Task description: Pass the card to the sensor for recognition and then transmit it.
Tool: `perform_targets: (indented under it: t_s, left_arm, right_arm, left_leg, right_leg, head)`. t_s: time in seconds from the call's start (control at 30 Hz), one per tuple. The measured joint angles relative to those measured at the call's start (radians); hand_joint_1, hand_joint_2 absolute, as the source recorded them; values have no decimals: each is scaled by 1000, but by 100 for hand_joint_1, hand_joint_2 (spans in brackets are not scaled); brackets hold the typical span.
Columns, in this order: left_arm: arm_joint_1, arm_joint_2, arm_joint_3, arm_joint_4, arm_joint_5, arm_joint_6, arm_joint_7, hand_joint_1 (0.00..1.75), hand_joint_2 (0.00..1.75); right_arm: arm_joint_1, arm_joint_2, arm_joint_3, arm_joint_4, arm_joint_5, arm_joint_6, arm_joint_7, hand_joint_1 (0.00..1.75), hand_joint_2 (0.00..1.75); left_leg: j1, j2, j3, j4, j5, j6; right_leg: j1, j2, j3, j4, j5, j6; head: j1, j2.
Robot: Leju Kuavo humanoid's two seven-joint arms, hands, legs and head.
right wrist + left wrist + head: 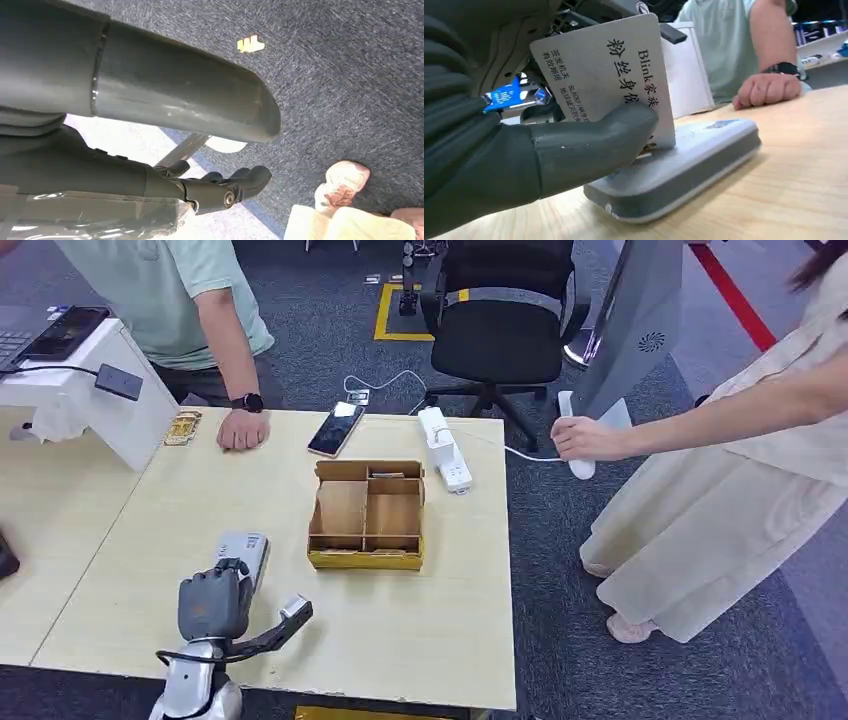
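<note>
The worktop (420,640) is a pale slab with most of its load toward the far edge, which leaves the near half open for the arm to swing. A person in a green shirt (190,290) leans at the far side with a fist (243,430) resting on the surface, well apart from the action. Another person (740,460) stands to the right, off the worktop, holding a white handle (578,440) out over the carpet; that side is the tighter one for any handover.

The divided box (366,515) sits mid-worktop, open-topped, probably placed there to receive things. A power strip (444,448) and a phone (336,428) lie behind it near the far edge, out of the arm's path.

The sensor (684,160) is a flat grey pad lying near the front left corner, within easy reach of the left arm. The left robot hand (574,145) pinches the card (609,70) between thumb and fingers, holding it upright with its lower edge at the sensor's top face; whether it actually touches is hard to tell from this low angle. That pose suits a read.

The right robot hand (220,187) hangs beside the body over the carpet, fingers curled in and holding nothing.
</note>
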Motion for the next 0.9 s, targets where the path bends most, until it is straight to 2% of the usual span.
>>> perform_targets:
  t_s: [0.23, 0.43, 0.67, 0.83, 0.9]
  left_arm:
    - [-8, 4, -10, 34, 0, 2, 5, 175, 175]
    - [-11, 3, -10, 38, 0, 0, -29, 175, 175]
    - [-15, 3, -10, 38, 0, 2, -29, 175, 175]
    - [-16, 1, -2, 20, 1, 40, -33, 175, 175]
    - [-16, -5, 8, -4, 3, 46, -52, 175, 175]
  right_arm:
    - [0, 0, -17, 0, 0, -8, -6, 0, 0]
    - [0, 0, -18, 0, 0, -9, -6, 0, 0]
    - [-1, 0, -18, 0, 0, -8, -6, 0, 0]
    - [-1, 0, -17, 0, 0, -7, -6, 0, 0]
    - [-1, 0, -14, 0, 0, -2, -4, 0, 0]
  left_leg:
    - [0, 0, 1, 0, 0, 0]
    - [0, 0, 1, 0, 0, 0]
    - [0, 0, 1, 0, 0, 0]
    - [0, 0, 1, 0, 0, 0]
    - [0, 0, 1, 0, 0, 0]
  right_leg:
    - [0, 0, 1, 0, 0, 0]
    - [0, 0, 1, 0, 0, 0]
    - [0, 0, 2, 0, 0, 0]
    - [0, 0, 2, 0, 0, 0]
    - [0, 0, 1, 0, 0, 0]
  head:
    - [0, 0]
    - [0, 0]
    - [0, 0]
    - [0, 0]
    - [0, 0]
